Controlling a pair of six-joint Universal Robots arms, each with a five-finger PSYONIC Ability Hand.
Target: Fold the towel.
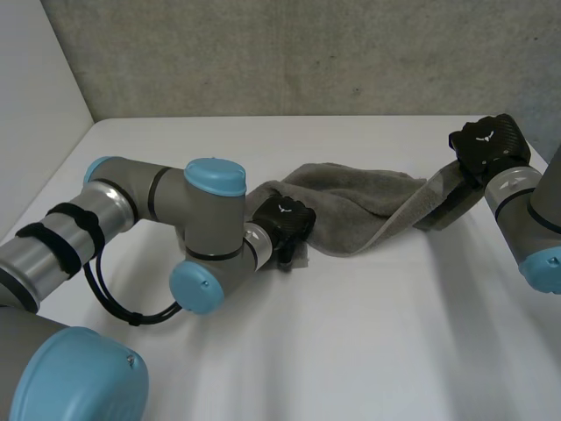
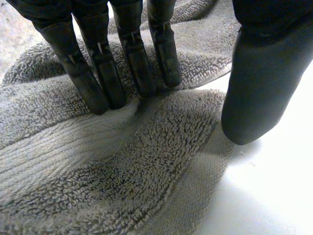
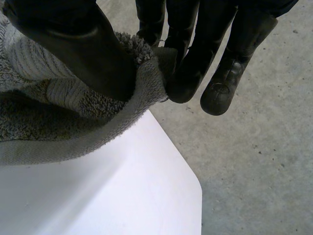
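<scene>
On the white table (image 1: 351, 333), a bit past the middle, the grey towel (image 1: 359, 206) lies bunched up in a long, twisted shape that runs from left to right. At its left end the left hand (image 1: 282, 224) rests on it. Its fingers (image 2: 102, 73) are straight and press down on the fluffy cloth. Its thumb (image 2: 259, 83) stands apart from them, just beside the towel's edge, so this hand is not grabbing anything. At the right end the right hand (image 1: 486, 145) pinches the towel's edge tight between its thumb (image 3: 73, 44) and its fingers (image 3: 195, 58) and holds that end up off the table. The towel is not folded yet. The step now looks like getting it ready: one end is pinned down and the other is lifted so the cloth can open out. Next, the towel probably needs to be spread flat, and the left hand needs a real grip on a corner, before one half can go over the other.
</scene>
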